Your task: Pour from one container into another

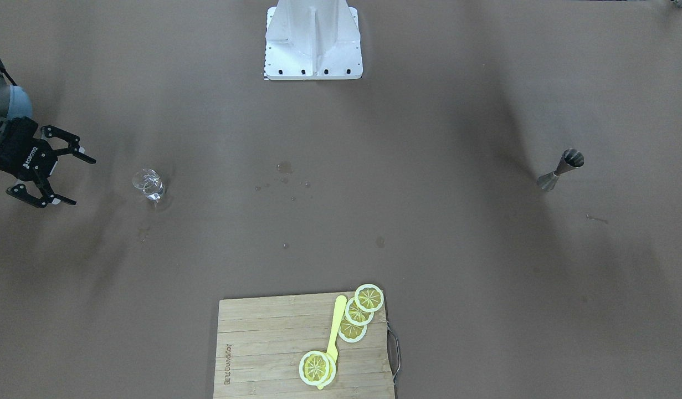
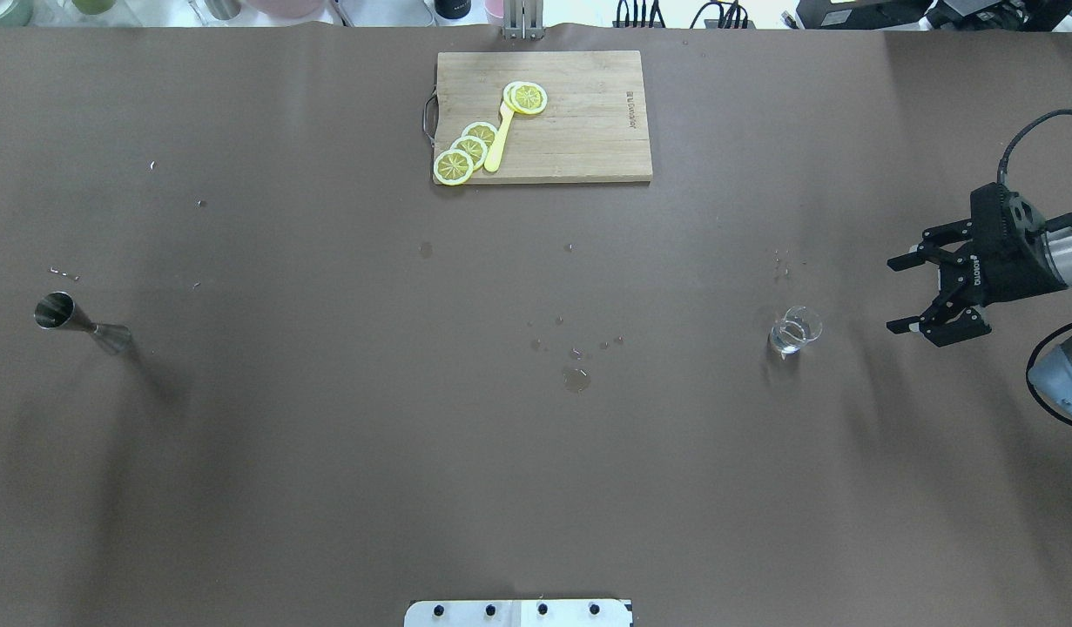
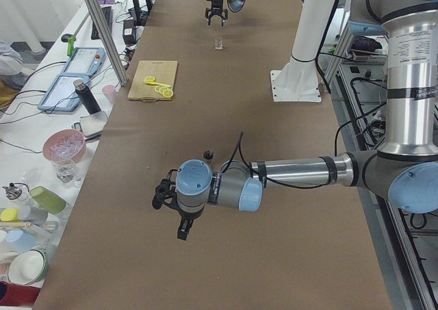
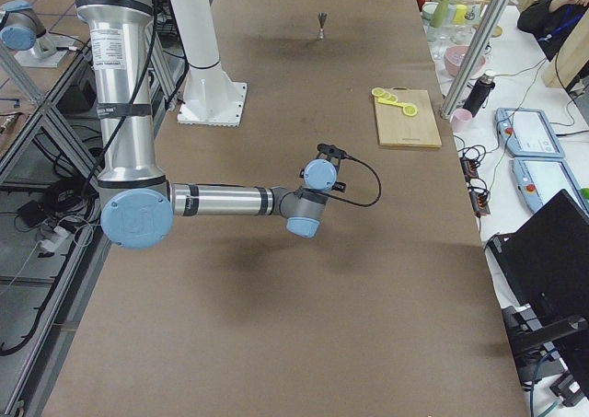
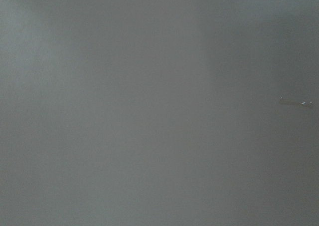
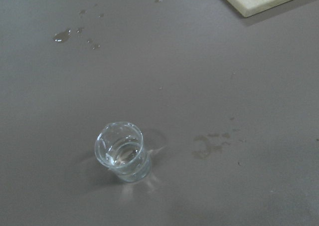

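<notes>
The pouring has not begun, and the step in hand looks like the approach for a first grasp. A small clear glass stands upright on the brown worktop toward the robot's right end, with what seems to be a little clear liquid in its bottom (the right wrist view looks down into it). The right pincer hangs just off to the outer side of the glass with its fingers spread wide. It is near the glass, holds nothing, and its opening is turned toward it. The other vessel, a metal jigger, stands well apart at the opposite end of the worktop. The left pincer shows only in the side view, near that jigger, and it is spread wide; its wrist camera gives only blurred grey surface. A few drops of liquid lie mid-worktop, and a wooden cutting board with lemon slices sits at the far edge, clear of the work. The next move probably calls for the right pincer to slide in level until its fingers straddle the glass. It should then close gently on the slick, light wall without tipping it. After that the two vessels must be brought together, since they stand too far apart to pour.
</notes>
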Robot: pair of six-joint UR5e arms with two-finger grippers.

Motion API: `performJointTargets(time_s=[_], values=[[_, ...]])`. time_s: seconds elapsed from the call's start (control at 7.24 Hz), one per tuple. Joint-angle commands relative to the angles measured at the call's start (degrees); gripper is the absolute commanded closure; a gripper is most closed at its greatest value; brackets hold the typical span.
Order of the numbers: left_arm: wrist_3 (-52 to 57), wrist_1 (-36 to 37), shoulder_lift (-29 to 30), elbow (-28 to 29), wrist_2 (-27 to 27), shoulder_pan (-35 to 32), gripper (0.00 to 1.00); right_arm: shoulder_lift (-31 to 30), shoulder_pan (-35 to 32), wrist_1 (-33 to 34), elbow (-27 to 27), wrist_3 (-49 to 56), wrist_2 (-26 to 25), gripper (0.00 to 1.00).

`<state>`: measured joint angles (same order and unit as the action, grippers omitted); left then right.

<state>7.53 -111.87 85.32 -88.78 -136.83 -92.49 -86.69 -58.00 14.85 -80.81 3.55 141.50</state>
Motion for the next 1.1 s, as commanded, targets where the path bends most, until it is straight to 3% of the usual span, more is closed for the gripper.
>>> performJointTargets(time_s=[0.0, 0.41, 0.69, 0.97], values=[[-0.4, -17.2, 0.2, 2.6, -0.3, 1.0, 0.01, 0.4, 1.8, -2.6, 1.1, 3.5, -0.2, 0.0], [-1.3, -30.4, -0.8, 2.6, 0.3, 1.1, 0.01, 0.5, 3.1, -5.5, 1.4, 6.4, -0.3, 0.0], [-9.2, -38.7, -0.2, 2.4, -0.3, 2.0, 0.01, 2.0, 3.9, -6.9, 4.0, 9.8, -0.5, 0.0], [-9.3, -40.7, 0.9, 2.2, 0.1, 9.1, 0.01, 4.6, 3.8, -8.9, 7.7, 10.3, -0.4, 0.0]])
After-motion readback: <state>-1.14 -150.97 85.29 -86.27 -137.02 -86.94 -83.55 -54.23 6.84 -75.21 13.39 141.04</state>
